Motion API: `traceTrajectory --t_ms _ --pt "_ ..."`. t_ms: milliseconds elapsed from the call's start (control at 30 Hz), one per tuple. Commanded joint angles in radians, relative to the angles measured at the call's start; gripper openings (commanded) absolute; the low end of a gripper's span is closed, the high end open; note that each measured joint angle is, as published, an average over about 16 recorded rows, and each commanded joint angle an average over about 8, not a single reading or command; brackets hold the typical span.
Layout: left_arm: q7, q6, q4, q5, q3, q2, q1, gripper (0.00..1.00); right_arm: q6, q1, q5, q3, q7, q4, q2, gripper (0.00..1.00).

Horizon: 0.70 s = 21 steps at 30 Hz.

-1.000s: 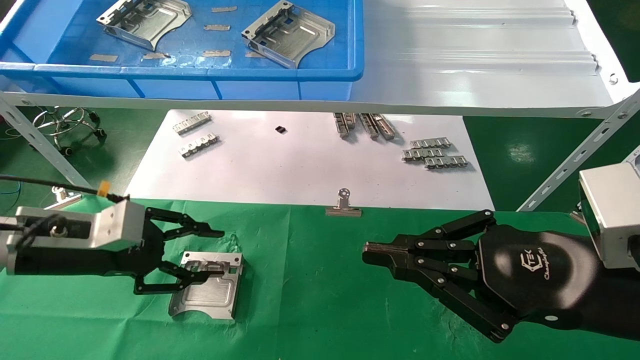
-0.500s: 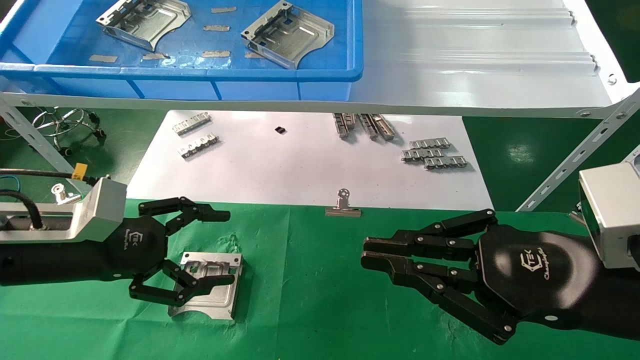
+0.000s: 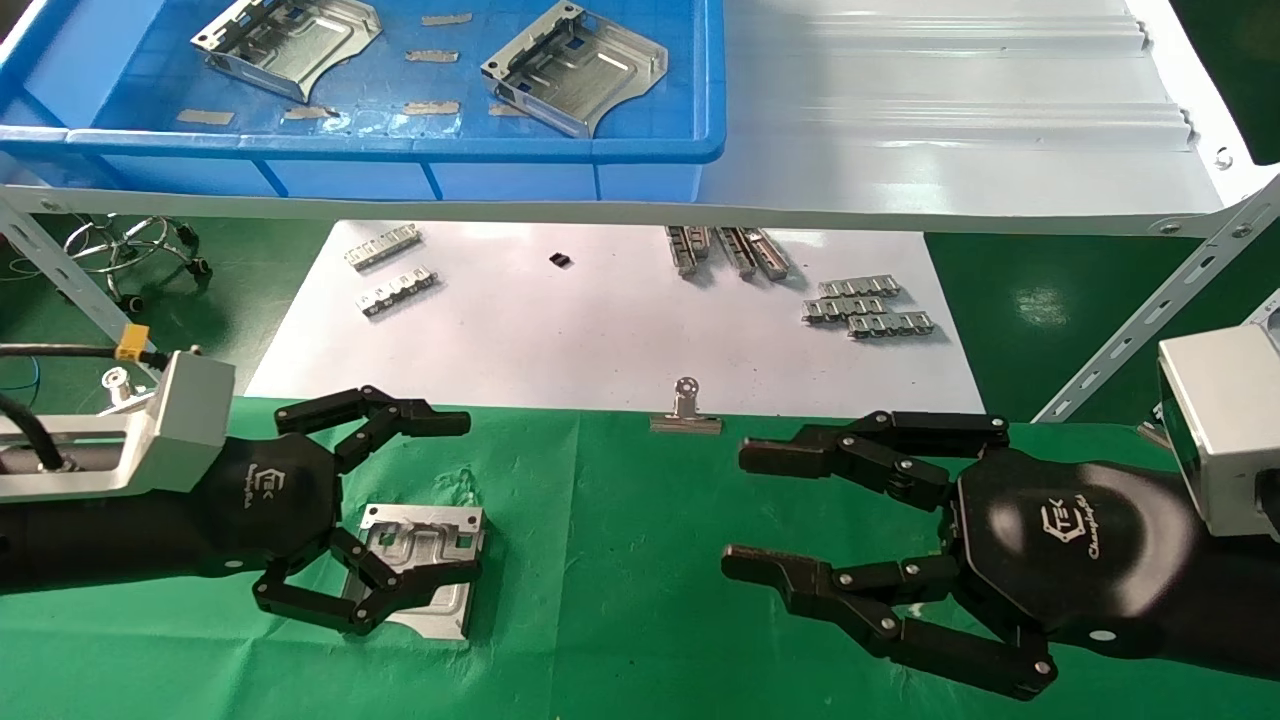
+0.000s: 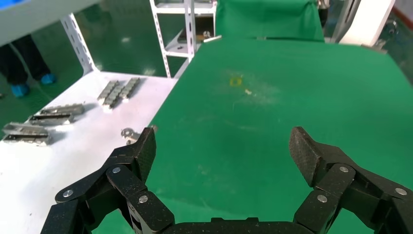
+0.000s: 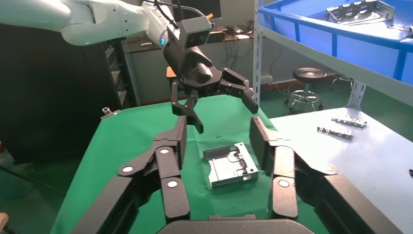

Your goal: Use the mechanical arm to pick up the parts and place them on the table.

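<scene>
One silver part (image 3: pixel 445 530) lies flat on the green table (image 3: pixel 620 600), left of centre; it also shows in the right wrist view (image 5: pixel 230 165). My left gripper (image 3: pixel 450 495) is open and empty. It hovers well above the part, with its lower fingers crossing the part's near edge. The right wrist view shows the left gripper (image 5: pixel 226 117) raised above the part, and its own view (image 4: pixel 224 141) shows only bare cloth between the fingers. My right gripper (image 3: pixel 737 510) is partly open and empty over the cloth to the right, facing the part (image 5: pixel 217 141). Two more parts (image 3: pixel 290 40) (image 3: pixel 575 65) lie in the blue bin (image 3: pixel 400 145).
The bin stands on a pale grey ribbed shelf (image 3: pixel 950 120) at the back. Below it a white sheet (image 3: pixel 600 330) carries ridged silver strips (image 3: pixel 870 305) (image 3: pixel 390 265) (image 3: pixel 730 250). A binder clip (image 3: pixel 686 410) sits at the cloth's far edge. Slanted shelf struts (image 3: pixel 1150 320) stand at right.
My right gripper has opened from nearly shut to partly open. My left gripper has risen, fingers now fully open over the part. The part has not moved.
</scene>
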Motion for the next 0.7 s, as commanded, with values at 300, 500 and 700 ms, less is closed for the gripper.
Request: traceTrajectory --t_ms 300,500,700 --pt "-0.103 -0.02 -0.151 -0.047 -0.1 -0.037 0.094 1.0 0.0 0.0 0.0 0.0 0.0 0.0 0.0 1.0" --pt "-0.166 -0.032 -0.242 -0.076 -0.16 -0.059 0.152 1.0 0.0 0.0 0.0 0.0 0.0 0.0 0.0 1.0" --pt "-0.228 -0.045 -0.333 -0.105 -0.22 -0.081 0.209 1.0 0.0 0.0 0.0 0.0 0.0 0.0 0.0 1.0"
